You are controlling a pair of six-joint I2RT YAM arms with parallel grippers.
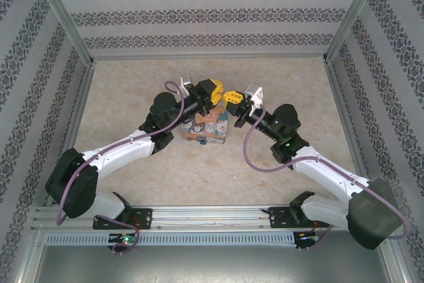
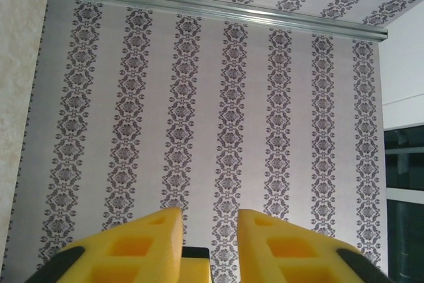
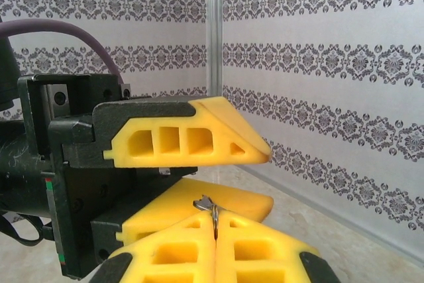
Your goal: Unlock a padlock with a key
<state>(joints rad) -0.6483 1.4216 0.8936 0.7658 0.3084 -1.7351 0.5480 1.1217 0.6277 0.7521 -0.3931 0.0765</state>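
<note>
Both arms lean in over the middle of the beige table (image 1: 199,173) and meet nose to nose above the colourful tin (image 1: 205,130), which lies flat just under the two yellow heads. The left gripper (image 1: 217,90) comes in from the left and the right gripper (image 1: 227,96) from the right, their tips almost touching. From the right wrist, that arm's own two yellow fingers (image 3: 258,250) are pressed tight together, and a thin silvery metal piece (image 3: 211,205) is pinched in the seam between them, its flared end poking just clear of the pads. It looks like the key seen edge-on, though I can't be sure. Directly ahead of it sits the other arm's head, turned on its side, one yellow finger above and one below with a dark slot between them. The metal piece points at the lower finger and lies just in front of it. From the left wrist, its fingers (image 2: 146,243) stand a little apart, with the patterned wallpaper (image 2: 232,97) showing through the gap, and something dark sits low down between them. I can't tell whether those fingers are holding anything or just standing partly apart, and I can't tell where the padlock is
</note>
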